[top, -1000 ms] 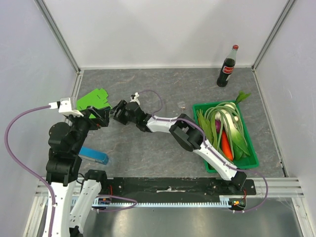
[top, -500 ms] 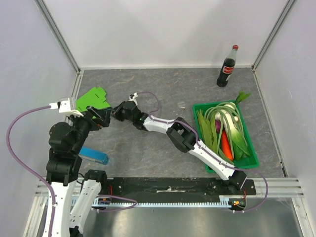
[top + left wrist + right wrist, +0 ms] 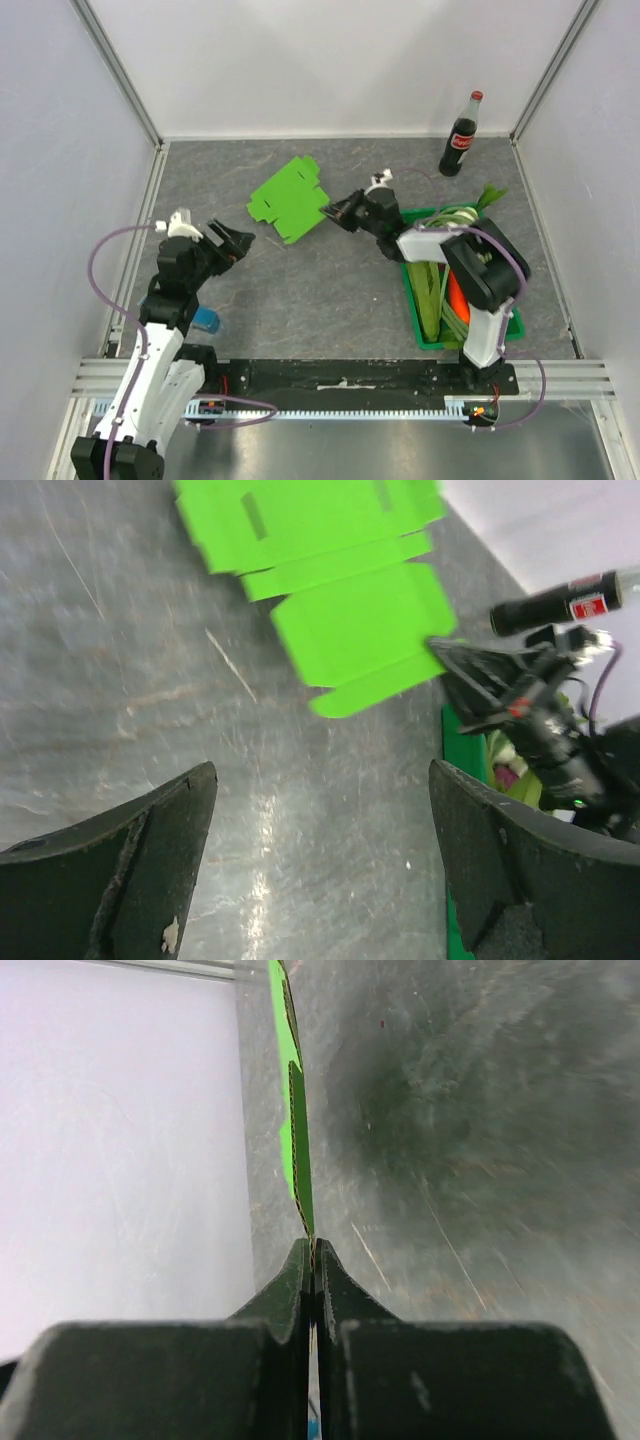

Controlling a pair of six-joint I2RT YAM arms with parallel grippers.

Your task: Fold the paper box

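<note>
In the top view, saw the paper box [image 3: 288, 197] as an unfolded sheet of bright lime-green card with notched flaps and faint crease lines, spread over the far middle of the grey table [image 3: 330, 290], left of the dark-green crate [image 3: 425, 338]. Could not tell whether resting on the table or lifted a little. Found the right gripper [image 3: 332, 211] clenched on the right edge of the card. Found the left gripper [image 3: 237, 243] released and spread wide, well apart from the card, at the near left. Noted also a cola bottle [image 3: 461, 140] in the far right corner and a blue block [image 3: 205, 320] near the left arm.

In the left wrist view, saw the card [image 3: 350, 620] as two joined panels, with small slots in the upper one and a narrow flap along the lower edge. Saw nothing between the spread left fingers [image 3: 150, 870]. Found the dark tip of the right gripper [image 3: 440, 652] on the right corner of the card.

In the right wrist view, saw the card [image 3: 295, 1110] only edge-on, as a thin green strip with a dark cut edge, pinched between the pressed-together fingers [image 3: 285, 1290].
</note>
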